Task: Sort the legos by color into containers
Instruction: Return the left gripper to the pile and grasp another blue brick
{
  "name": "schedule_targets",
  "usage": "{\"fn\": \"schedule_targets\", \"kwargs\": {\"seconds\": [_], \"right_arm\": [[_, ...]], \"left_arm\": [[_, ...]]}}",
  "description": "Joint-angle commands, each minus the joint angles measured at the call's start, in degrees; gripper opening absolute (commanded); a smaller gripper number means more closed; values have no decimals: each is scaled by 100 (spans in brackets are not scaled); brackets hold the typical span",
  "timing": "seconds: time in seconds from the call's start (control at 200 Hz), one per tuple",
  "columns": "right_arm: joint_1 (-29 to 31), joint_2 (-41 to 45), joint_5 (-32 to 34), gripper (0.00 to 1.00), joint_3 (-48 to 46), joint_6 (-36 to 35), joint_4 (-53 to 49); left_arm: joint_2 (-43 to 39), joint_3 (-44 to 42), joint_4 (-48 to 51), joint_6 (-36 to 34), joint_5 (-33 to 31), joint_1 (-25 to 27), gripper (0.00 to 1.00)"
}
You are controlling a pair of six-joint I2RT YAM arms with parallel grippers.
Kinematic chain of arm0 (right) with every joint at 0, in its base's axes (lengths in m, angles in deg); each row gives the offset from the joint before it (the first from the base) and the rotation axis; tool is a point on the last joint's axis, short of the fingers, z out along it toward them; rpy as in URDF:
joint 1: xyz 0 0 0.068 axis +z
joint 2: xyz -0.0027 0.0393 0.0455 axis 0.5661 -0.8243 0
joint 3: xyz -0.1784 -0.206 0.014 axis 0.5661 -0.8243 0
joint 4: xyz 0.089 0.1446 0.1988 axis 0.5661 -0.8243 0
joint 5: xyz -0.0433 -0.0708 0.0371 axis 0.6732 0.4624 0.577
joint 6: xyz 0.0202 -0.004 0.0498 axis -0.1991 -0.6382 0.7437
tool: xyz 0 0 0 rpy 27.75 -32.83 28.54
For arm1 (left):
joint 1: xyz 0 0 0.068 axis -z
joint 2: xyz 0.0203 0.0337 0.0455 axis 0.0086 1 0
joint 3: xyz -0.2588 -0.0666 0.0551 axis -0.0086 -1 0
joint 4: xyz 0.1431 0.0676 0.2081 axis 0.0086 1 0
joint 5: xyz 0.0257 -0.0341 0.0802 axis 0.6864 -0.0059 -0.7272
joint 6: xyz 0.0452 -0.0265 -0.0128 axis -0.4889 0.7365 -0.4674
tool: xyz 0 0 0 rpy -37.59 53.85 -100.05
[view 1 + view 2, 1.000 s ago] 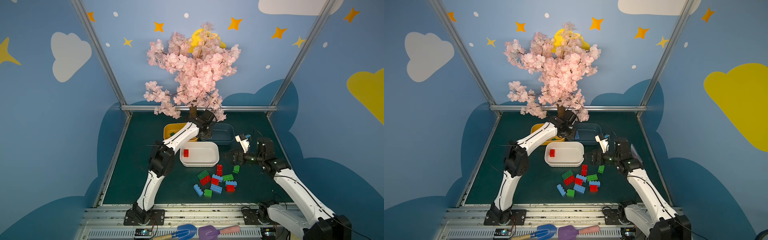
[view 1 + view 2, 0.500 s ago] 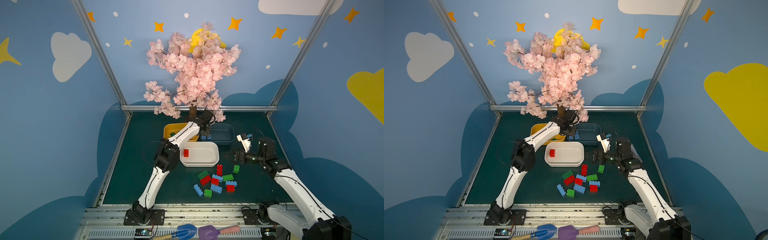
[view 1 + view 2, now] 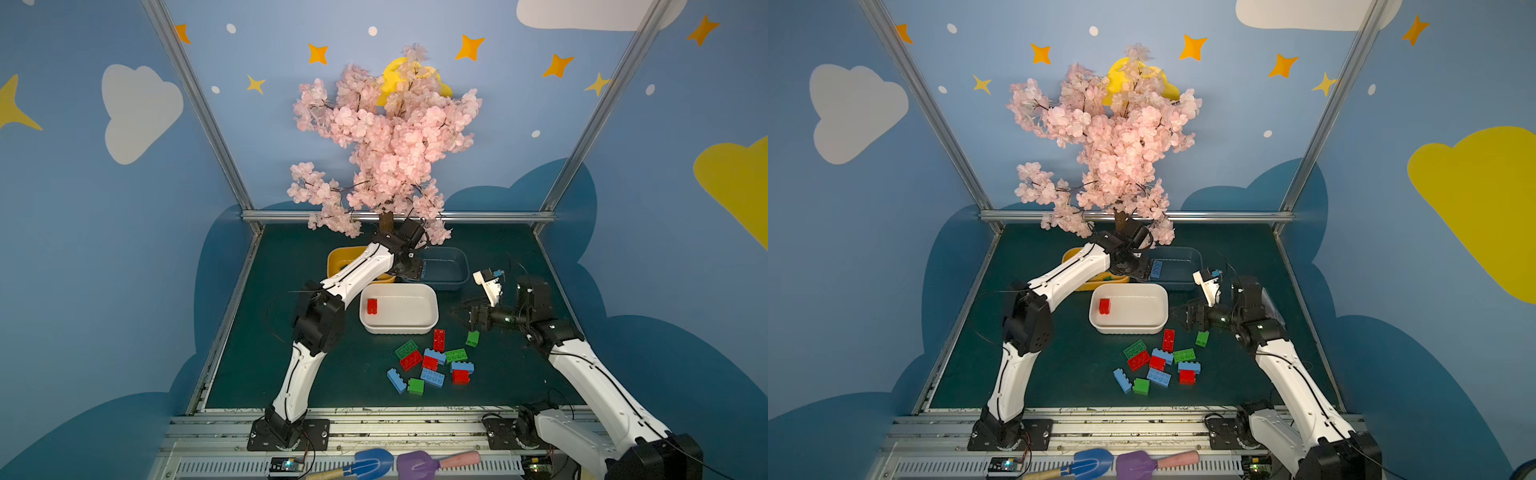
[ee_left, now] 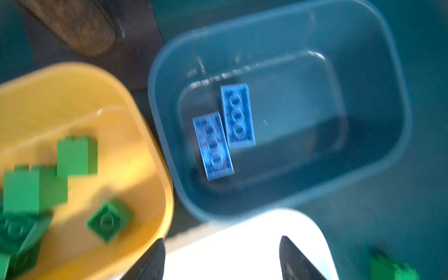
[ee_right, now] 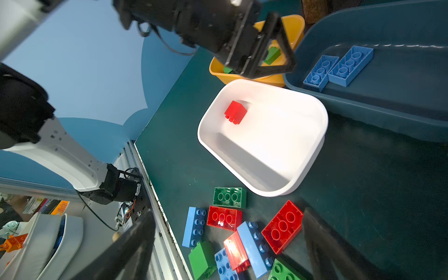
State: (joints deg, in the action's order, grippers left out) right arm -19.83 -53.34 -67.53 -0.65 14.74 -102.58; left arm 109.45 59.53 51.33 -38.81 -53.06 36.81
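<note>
Two blue bricks in slate tub; left tool, right tool both agape, empty.

A pink blossom tree stands at the middle of the dark green table's back edge, while a blue shovel and a purple shovel lie side by side on the metal frame beyond its front edge.

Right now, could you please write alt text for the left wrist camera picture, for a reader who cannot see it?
Two light blue bricks lie side by side in the dark blue tub, seen blurred from above. Beside it, the yellow tub holds several green bricks, and the open, empty left gripper frames a corner of the white tub.
</note>
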Motion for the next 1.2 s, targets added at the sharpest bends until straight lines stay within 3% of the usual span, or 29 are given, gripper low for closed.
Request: {"fn": "schedule_targets", "kwargs": {"seconds": [0.0,0.25,0.41,0.586,0.796,0.976,1.106,1.191], "right_arm": [[-22,110,-136,93,-100,46,66],[-5,93,-281,93,-169,52,79],[9,79,-407,93,-180,50,75],[23,108,-475,93,-320,83,109],[41,179,-505,93,-386,64,60],[45,302,-496,93,-490,67,69],[45,312,-496,93,-531,51,103],[33,303,-495,93,-529,25,93]], "left_arm": [[-805,-816,258,339,165,351,76],[-2335,-3136,207,1613,131,1192,78],[-2944,-4160,342,3253,34,1845,78],[-3230,-5007,-153,4365,188,2259,75],[-2945,-5362,-544,4963,248,2325,69],[-2534,-5300,-720,5041,314,2313,66],[-2372,-5464,-966,5155,463,2342,56],[-2347,-5560,-1010,5219,468,2356,43]]}}
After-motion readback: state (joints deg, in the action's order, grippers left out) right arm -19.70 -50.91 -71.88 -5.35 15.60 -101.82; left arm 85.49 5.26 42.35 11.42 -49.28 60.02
